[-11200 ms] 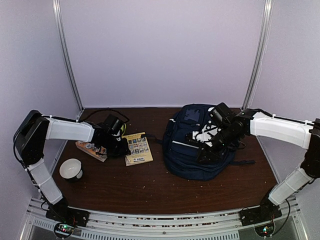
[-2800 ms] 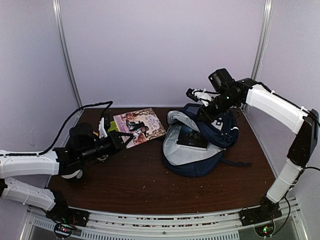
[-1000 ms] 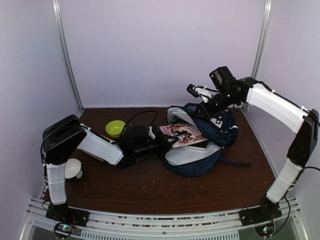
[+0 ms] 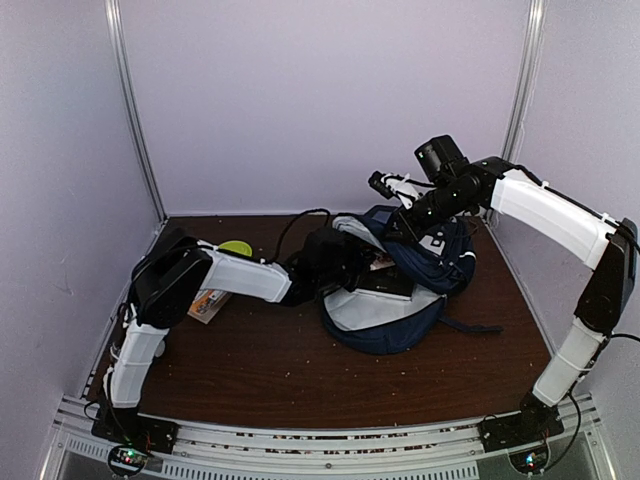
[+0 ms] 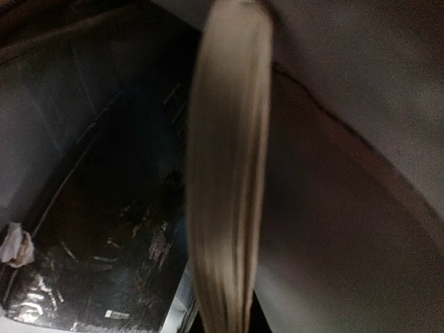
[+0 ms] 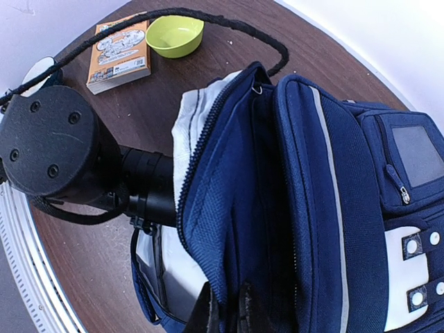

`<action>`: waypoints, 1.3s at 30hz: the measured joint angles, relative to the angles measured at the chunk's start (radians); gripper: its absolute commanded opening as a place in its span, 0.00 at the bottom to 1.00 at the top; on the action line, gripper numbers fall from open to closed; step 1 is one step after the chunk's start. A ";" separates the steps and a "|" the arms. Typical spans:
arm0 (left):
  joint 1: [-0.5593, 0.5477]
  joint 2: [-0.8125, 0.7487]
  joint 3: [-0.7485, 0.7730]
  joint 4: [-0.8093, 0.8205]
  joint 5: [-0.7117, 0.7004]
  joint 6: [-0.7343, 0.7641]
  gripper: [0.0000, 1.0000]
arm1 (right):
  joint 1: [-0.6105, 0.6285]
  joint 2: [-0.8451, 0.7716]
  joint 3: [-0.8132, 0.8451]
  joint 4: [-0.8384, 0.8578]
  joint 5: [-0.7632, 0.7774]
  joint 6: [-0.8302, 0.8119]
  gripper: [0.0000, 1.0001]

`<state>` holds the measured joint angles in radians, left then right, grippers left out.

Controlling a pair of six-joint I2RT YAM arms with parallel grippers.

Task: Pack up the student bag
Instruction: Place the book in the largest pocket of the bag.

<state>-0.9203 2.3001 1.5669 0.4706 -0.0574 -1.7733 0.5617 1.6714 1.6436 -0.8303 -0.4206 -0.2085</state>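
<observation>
Grippers both clamp: left gripper point(image 4: 345, 270) holds a thin cream-edged book point(image 5: 225, 173) inside the large navy-blue fabric student bag point(image 4: 445, 262) mid-table, and right gripper point(image 6: 225, 306) pinches its flap up. Outside, an orange paperback booklet point(image 6: 118, 52) and a lime-green plastic bowl point(image 6: 175, 35) await packing, so the job looks partway done.

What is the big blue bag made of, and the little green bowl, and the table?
Student bag: looks like woven cloth, matte, with a visible weave, stitched seams and zips. Green bowl: probably plastic, smooth with a soft even sheen. Table: brown and wood-looking, though it could be a printed top.
</observation>
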 measured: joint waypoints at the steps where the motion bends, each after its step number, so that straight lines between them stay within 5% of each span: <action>1: -0.003 0.016 0.029 -0.006 -0.007 -0.010 0.00 | 0.000 0.000 0.000 0.001 0.000 0.000 0.00; 11: -0.048 0.115 0.177 -0.071 -0.097 -0.119 0.05 | 0.000 0.000 0.000 0.004 -0.006 0.000 0.00; 19: -0.076 0.201 0.300 -0.108 -0.111 -0.187 0.40 | 0.001 0.000 0.000 0.004 -0.009 0.000 0.00; 25: -0.077 0.202 0.299 -0.183 -0.082 -0.198 0.44 | 0.002 0.000 0.000 0.004 -0.009 0.000 0.00; 32: -0.082 0.090 0.143 -0.191 -0.043 -0.211 0.51 | 0.002 0.000 0.002 0.002 -0.009 -0.003 0.00; 39: -0.110 -0.156 -0.173 -0.196 0.028 -0.217 0.51 | 0.003 0.000 0.007 -0.011 0.005 -0.028 0.00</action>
<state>-1.0302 2.1437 1.3941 0.2745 -0.0296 -1.9907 0.5648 1.6718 1.6505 -0.8417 -0.4156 -0.2363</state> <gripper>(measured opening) 0.507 0.065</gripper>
